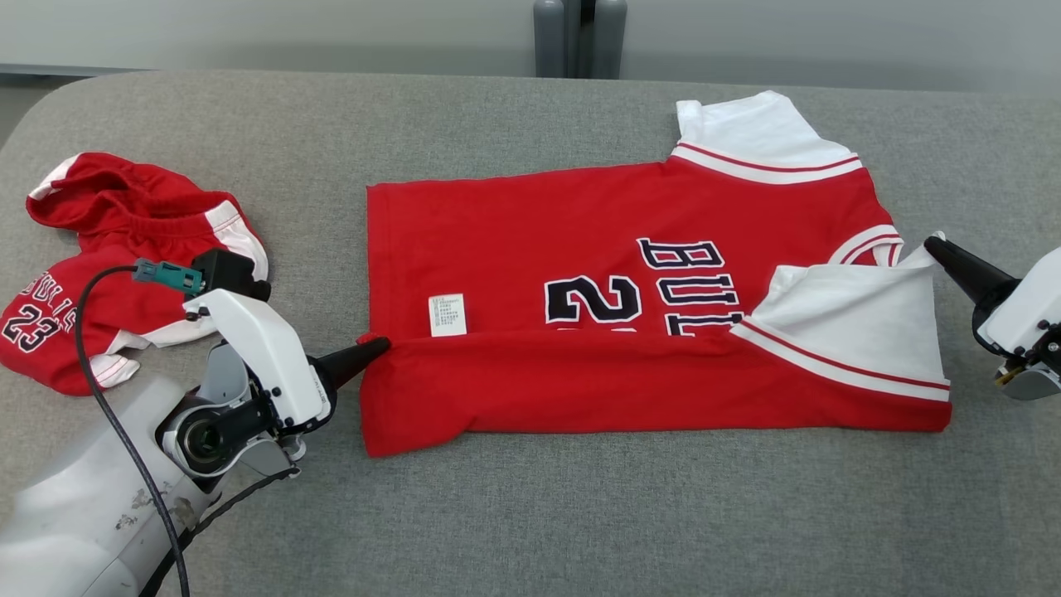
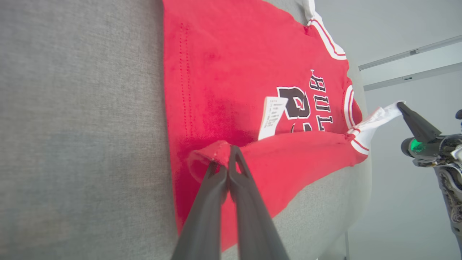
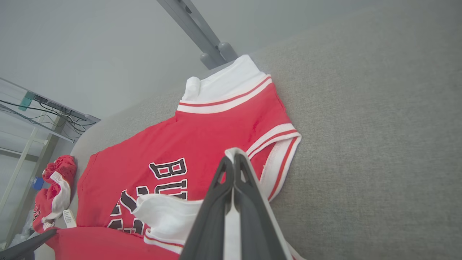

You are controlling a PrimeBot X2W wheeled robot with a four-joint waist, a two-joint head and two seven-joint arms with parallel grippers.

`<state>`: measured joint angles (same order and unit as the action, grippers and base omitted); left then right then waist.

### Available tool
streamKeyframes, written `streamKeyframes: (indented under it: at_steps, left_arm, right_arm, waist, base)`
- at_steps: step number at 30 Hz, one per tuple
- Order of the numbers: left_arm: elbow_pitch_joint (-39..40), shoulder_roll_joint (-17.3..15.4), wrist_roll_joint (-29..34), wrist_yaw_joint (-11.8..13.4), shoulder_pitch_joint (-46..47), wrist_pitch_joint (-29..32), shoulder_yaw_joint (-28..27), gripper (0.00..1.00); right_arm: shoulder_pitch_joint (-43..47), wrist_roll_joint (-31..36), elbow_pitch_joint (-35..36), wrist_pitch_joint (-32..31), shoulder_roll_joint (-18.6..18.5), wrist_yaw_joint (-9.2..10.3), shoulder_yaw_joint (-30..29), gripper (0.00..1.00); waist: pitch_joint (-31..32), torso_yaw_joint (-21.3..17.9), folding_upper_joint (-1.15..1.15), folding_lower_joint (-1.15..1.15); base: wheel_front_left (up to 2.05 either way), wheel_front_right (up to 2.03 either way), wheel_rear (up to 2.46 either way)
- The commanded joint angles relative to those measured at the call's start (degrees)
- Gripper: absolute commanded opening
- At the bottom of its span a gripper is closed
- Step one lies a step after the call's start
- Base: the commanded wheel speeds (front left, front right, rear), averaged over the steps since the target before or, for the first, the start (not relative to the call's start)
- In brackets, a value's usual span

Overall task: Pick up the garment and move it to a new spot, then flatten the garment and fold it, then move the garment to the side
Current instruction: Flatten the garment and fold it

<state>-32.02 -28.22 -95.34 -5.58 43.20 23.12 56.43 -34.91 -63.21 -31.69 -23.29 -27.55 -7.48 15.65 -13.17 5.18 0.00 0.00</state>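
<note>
The garment (image 1: 530, 249) is a red jersey with white sleeves and black lettering, lying sideways on the grey table (image 1: 580, 514). Its near long edge is folded up over the body. My left gripper (image 1: 377, 347) is shut on the red hem corner at the jersey's left end, seen close up in the left wrist view (image 2: 229, 153). My right gripper (image 1: 935, 247) is shut on the tip of the white sleeve at the right end, with the cloth pinched between the fingers (image 3: 232, 159). The right gripper (image 2: 401, 107) also shows holding the sleeve in the left wrist view.
A second red garment (image 1: 124, 257), crumpled with white trim, lies at the table's left, behind my left arm. Two grey posts (image 1: 580, 37) stand beyond the far edge. Bare grey table spreads in front of the jersey.
</note>
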Motion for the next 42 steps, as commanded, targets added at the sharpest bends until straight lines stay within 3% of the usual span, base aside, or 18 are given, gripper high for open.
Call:
streamKeyframes:
  at_steps: [1, 23, 24, 25, 35, 42]
  left_arm:
    - [-0.64, -0.02, 0.40, -0.47, 0.69, -0.16, -0.13, 0.00]
    - [-4.88, 2.58, 4.19, -1.42, 2.19, -1.41, 1.49, 0.00]
    - [-5.22, 2.63, 4.57, -1.42, 2.23, -1.43, 1.68, 0.40]
    - [-5.72, 2.71, 4.99, -1.21, 2.40, -1.85, 1.80, 1.00]
    - [-9.29, 3.49, 8.42, -0.98, 3.19, -4.72, 3.17, 1.00]
    - [-11.97, 2.20, 16.14, 1.34, 4.29, -13.75, 5.23, 1.00]
  right_arm:
    - [-0.72, -0.64, -0.74, 1.22, -0.87, -0.04, 0.64, 0.00]
    - [-4.65, -6.07, -6.04, 7.02, -0.83, -0.04, 7.95, 0.00]
    - [-5.01, -6.48, -6.62, 7.42, -0.81, -0.03, 7.87, 0.04]
    - [-5.70, -6.35, -6.75, 8.39, -0.95, -0.04, 7.89, 1.00]
    - [-5.72, -8.98, -8.54, 13.92, -1.56, -0.04, 8.75, 1.00]
    - [-3.31, -7.19, -6.65, 22.28, -3.31, -0.04, 10.42, 1.00]
  waist:
    - [0.32, 0.05, 0.00, 0.00]
    - [-0.95, 0.33, 0.00, 0.00]
    - [-0.97, 0.40, 0.00, 0.00]
    - [-1.00, 0.48, 0.00, 0.00]
    - [0.75, 1.22, 0.00, 0.00]
    - [4.18, 1.44, 0.00, 0.00]
  base:
    - [0.00, 0.00, 0.00]
    - [0.00, 0.00, 0.00]
    - [0.00, 0.00, 0.00]
    - [0.00, 0.00, 0.00]
    - [0.00, 0.00, 0.00]
    - [0.00, 0.00, 0.00]
